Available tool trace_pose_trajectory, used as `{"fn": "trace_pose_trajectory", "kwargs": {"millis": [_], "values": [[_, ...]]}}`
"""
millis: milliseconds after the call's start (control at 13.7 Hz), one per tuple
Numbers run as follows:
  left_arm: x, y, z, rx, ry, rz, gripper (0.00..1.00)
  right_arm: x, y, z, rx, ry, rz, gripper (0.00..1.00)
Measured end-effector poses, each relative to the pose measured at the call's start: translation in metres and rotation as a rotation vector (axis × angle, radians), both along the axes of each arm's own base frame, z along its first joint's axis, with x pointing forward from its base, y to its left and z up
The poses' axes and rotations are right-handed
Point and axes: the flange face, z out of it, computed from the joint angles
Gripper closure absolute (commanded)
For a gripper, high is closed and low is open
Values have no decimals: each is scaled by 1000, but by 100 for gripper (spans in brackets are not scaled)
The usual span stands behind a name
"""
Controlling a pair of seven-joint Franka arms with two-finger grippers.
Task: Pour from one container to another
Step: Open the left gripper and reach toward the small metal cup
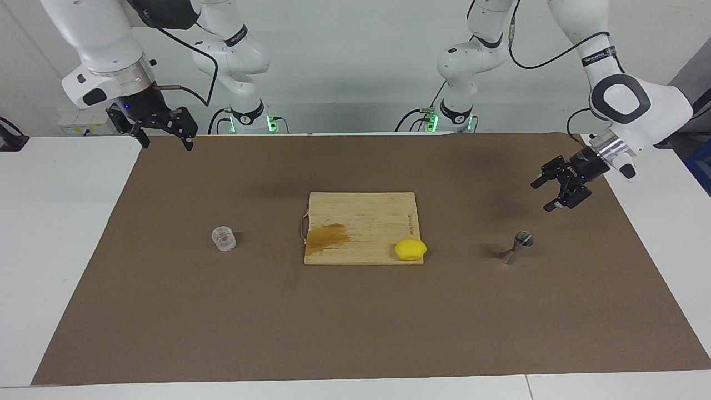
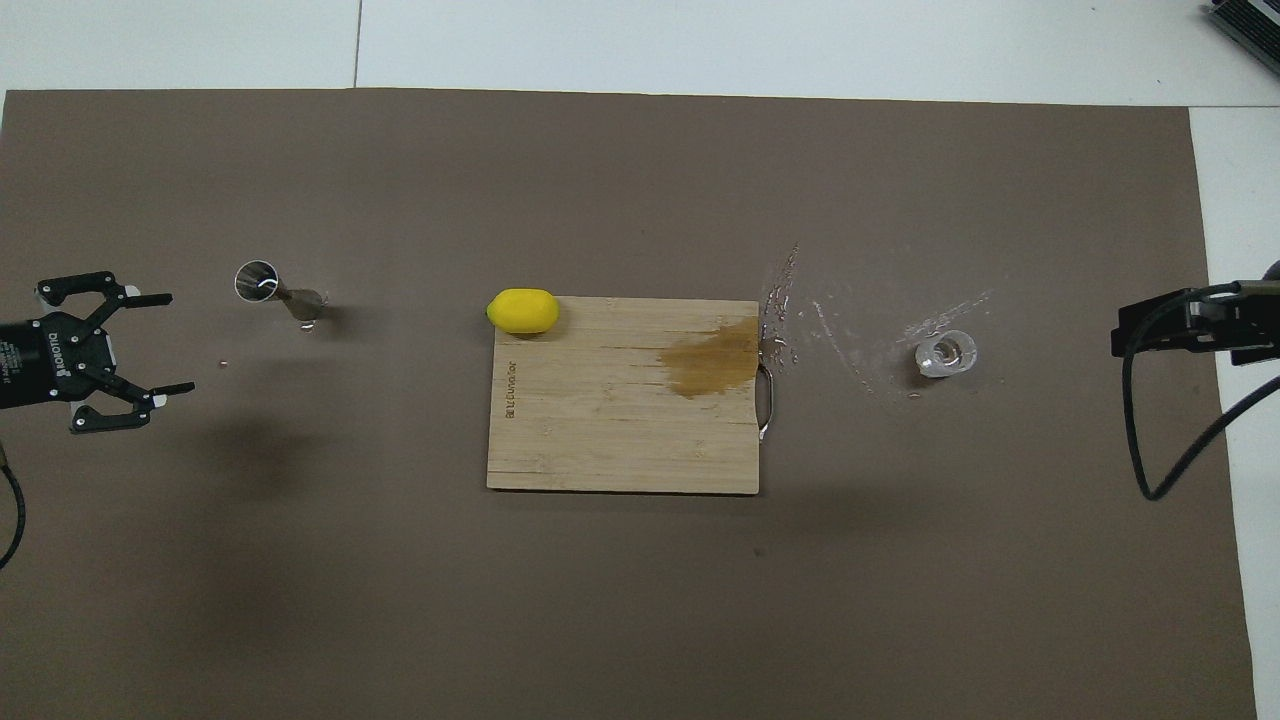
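The clear glass tumbler (image 1: pixel 224 238) (image 2: pixel 945 354) stands upright on the brown mat toward the right arm's end. The silver hourglass jigger (image 1: pixel 516 248) (image 2: pixel 275 290) stands toward the left arm's end. My left gripper (image 1: pixel 543 195) (image 2: pixel 172 342) hangs open over the mat beside the jigger, apart from it, its fingers pointing toward the table's middle. My right gripper (image 1: pixel 166 143) (image 2: pixel 1118 338) waits open and raised over the mat's edge at its own end, well away from the tumbler. Neither gripper holds anything.
A wooden cutting board (image 1: pixel 361 216) (image 2: pixel 620 440) with a brown stain lies mid-mat, and a yellow lemon (image 1: pixel 410 249) (image 2: pixel 522 311) sits at its corner on the jigger's side. Spilled droplets (image 2: pixel 850 320) lie between board and tumbler.
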Motion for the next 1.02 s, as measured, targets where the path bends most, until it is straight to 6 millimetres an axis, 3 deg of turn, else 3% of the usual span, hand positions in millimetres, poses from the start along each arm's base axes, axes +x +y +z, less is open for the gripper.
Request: {"fn": "trace_pose_trajectory", "kwargs": {"millis": [585, 1023], "values": [[-3, -4, -68, -300, 102, 395, 0, 0, 0, 0, 0, 0, 0, 0], [9, -31, -76, -344, 95, 477, 0, 0, 0, 0, 0, 0, 0, 0]]}}
